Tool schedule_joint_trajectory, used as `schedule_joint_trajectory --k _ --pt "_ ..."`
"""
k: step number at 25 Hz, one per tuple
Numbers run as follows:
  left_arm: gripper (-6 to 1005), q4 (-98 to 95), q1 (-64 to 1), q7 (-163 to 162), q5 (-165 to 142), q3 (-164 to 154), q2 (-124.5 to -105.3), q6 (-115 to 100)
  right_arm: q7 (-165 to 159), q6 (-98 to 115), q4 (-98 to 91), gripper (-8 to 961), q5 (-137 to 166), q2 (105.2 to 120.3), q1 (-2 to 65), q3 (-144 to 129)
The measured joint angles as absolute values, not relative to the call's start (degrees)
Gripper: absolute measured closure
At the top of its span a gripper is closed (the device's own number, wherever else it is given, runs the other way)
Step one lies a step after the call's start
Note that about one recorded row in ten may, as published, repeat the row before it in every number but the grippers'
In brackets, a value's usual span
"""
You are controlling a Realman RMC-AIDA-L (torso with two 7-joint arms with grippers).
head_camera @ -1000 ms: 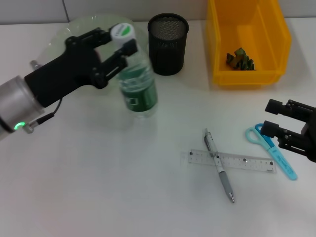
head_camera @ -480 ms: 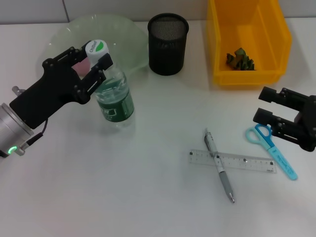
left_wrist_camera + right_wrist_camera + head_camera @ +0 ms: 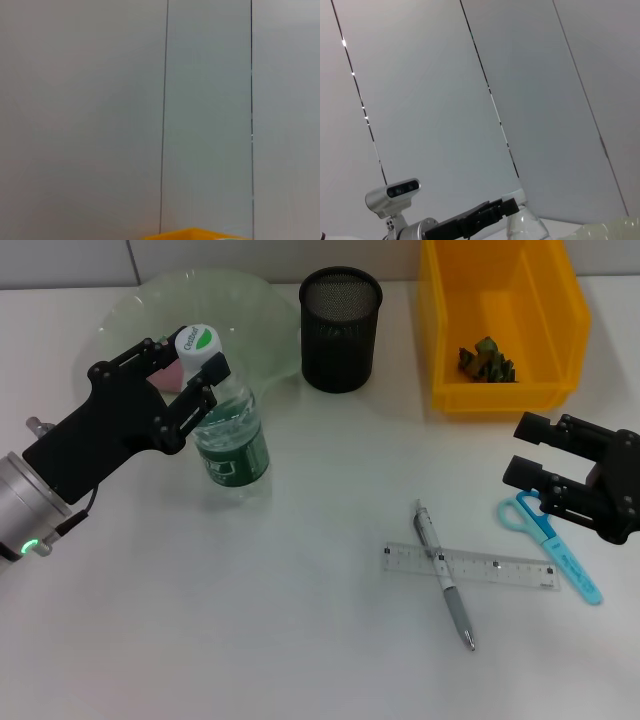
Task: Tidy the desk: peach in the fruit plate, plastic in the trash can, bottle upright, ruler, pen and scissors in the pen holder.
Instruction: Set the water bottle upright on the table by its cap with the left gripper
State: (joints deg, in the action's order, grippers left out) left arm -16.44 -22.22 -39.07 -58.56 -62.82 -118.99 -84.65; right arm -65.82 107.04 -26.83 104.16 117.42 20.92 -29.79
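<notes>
The clear bottle (image 3: 232, 440) with a green label and white cap stands upright on the table in front of the pale green fruit plate (image 3: 250, 310). My left gripper (image 3: 185, 368) is shut on its neck just under the cap. A pink patch, maybe the peach (image 3: 168, 376), shows between the fingers. My right gripper (image 3: 528, 450) is open and empty, just above the blue scissors (image 3: 555, 545). The clear ruler (image 3: 470, 567) lies under the grey pen (image 3: 446, 578). The black mesh pen holder (image 3: 341, 328) stands at the back. Crumpled plastic (image 3: 486, 360) lies in the yellow bin (image 3: 540, 310).
The yellow bin's rim (image 3: 195, 234) shows in the left wrist view, otherwise only wall. The right wrist view shows my left arm and the bottle (image 3: 525, 227) far off, with the plate's edge (image 3: 615, 230).
The left gripper carried the bottle left and toward me, from tilted to upright; it has hardly moved in the last half second. The right gripper moved left and up over the scissors' handles.
</notes>
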Motion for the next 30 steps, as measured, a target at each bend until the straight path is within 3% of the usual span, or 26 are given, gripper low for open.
schedule_joint_trajectory --k 23,25,30 --pt "514 -15.72 -22.24 -34.77 -58.53 -62.87 -119.13 -83.55 -65.82 107.67 -26.81 327 104.14 117.42 20.70 -30.10" --pt "285 -15.72 -22.22 -34.85 -58.51 -62.82 -119.14 -83.94 -65.82 107.76 -26.80 327 104.14 117.42 20.65 -30.09" --pt "267 -15.72 -21.92 -35.27 -57.67 -62.72 -119.07 -86.14 -65.83 108.65 -26.80 327 104.15 117.42 20.46 -29.28"
